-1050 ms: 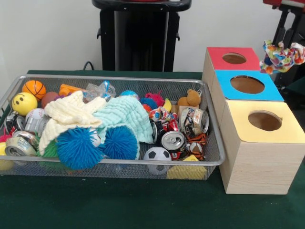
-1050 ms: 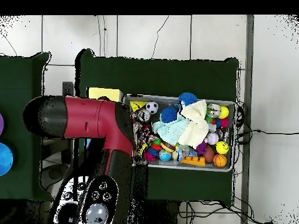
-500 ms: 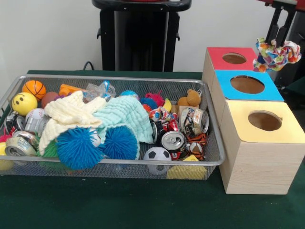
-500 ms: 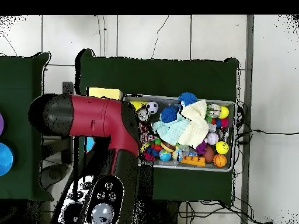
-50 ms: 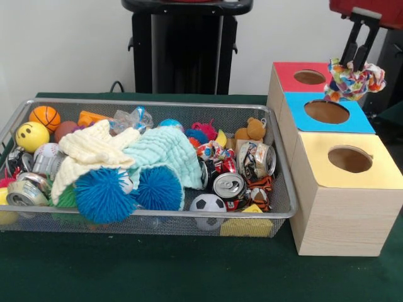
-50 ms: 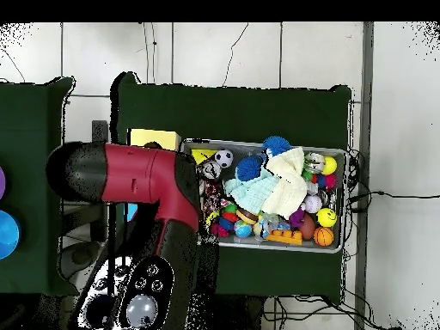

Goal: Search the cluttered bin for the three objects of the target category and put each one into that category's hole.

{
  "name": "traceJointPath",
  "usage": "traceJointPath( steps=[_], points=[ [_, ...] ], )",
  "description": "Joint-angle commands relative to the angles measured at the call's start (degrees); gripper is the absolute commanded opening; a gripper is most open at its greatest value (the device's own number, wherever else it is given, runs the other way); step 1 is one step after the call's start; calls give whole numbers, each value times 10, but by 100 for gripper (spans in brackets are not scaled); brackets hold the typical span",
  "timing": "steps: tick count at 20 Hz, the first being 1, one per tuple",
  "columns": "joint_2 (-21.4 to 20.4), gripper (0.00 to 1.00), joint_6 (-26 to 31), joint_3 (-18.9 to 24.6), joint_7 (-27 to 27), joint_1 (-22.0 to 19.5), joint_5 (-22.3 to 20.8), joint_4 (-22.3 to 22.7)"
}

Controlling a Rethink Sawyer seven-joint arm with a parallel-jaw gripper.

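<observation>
Front view: the hand (image 5: 356,58) hangs at upper right, its two black fingers (image 5: 348,45) clamped on a multicoloured cloth (image 5: 352,80). The cloth hangs above the boundary between the red box (image 5: 286,70) and the blue box (image 5: 365,119), clear of both round holes. The yellow box (image 5: 343,201) stands nearest the camera; the three boxes touch in a row on the green worktop (image 5: 157,270).

To their left lies the wire bin (image 5: 284,189), filled with clutter. A cream cloth (image 5: 91,151) and a pale green cloth (image 5: 165,151) are draped over the middle, with two blue spiky balls (image 5: 101,196) against the front wall. At the left end are a basketball (image 5: 45,116), a yellow smiley ball (image 5: 31,136) and a baseball (image 5: 45,151). At the right end are crushed cans (image 5: 228,185), a soccer ball (image 5: 208,203) and a small teddy bear (image 5: 254,129).

Overhead view: the red arm (image 6: 137,176) covers the boxes except part of the yellow one (image 6: 155,137) and a sliver of the blue one; the hand itself is hidden beneath it. The bin (image 6: 335,245) lies just right of the arm.
</observation>
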Motion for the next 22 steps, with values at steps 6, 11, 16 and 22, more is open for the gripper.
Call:
traceJointPath(
  steps=[6, 11, 16, 22],
  points=[
    [62, 0, 35, -28, 300, 45, 43, -30],
    [91, 0, -7, -27, 333, 43, 56, -74],
    [101, 0, -37, -17, 335, 32, 59, -82],
    [90, 0, 3, 5, 261, -8, 48, -103]
  ],
)
